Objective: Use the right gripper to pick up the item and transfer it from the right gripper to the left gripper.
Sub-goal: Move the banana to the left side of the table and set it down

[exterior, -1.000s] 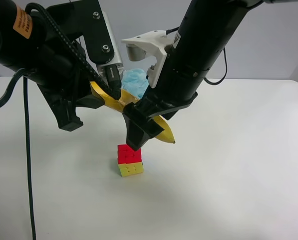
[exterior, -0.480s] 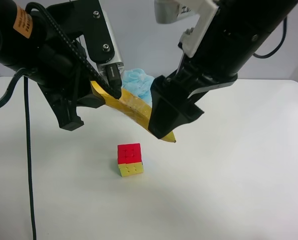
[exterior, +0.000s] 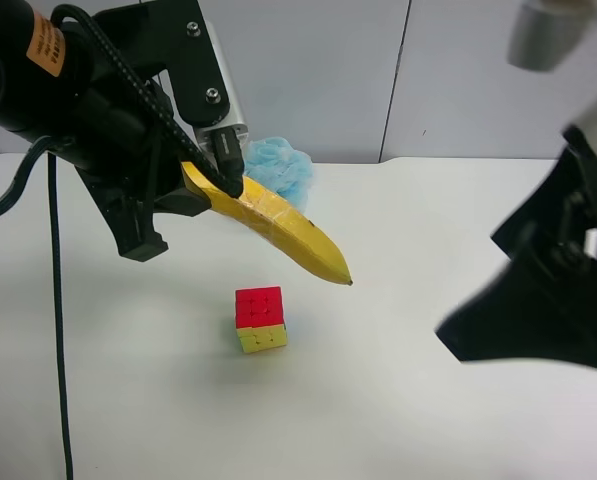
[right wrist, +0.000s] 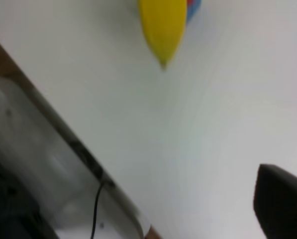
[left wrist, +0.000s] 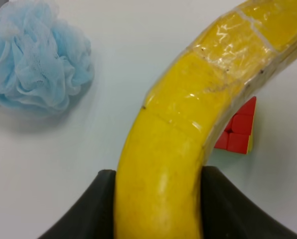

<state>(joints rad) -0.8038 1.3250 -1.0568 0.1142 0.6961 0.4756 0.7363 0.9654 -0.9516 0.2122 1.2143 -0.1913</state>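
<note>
The yellow banana hangs in the air, held at its thick end by the left gripper on the black arm with the orange label. Its dark tip points down toward the exterior high view's right. In the left wrist view the black fingers clamp both sides of the banana. The right gripper is blurred at the exterior high view's right, well away from the banana, with its jaws spread and empty. The right wrist view shows one dark finger and the banana's tip far off.
A red-and-yellow puzzle cube sits on the white table below the banana's tip. A light-blue bath sponge lies at the back behind the banana. A black cable hangs from the left arm. The right wrist view shows the table's edge.
The right gripper has let go of the banana and swung far to the exterior high view's right. The left gripper holds the banana alone and has not moved.
</note>
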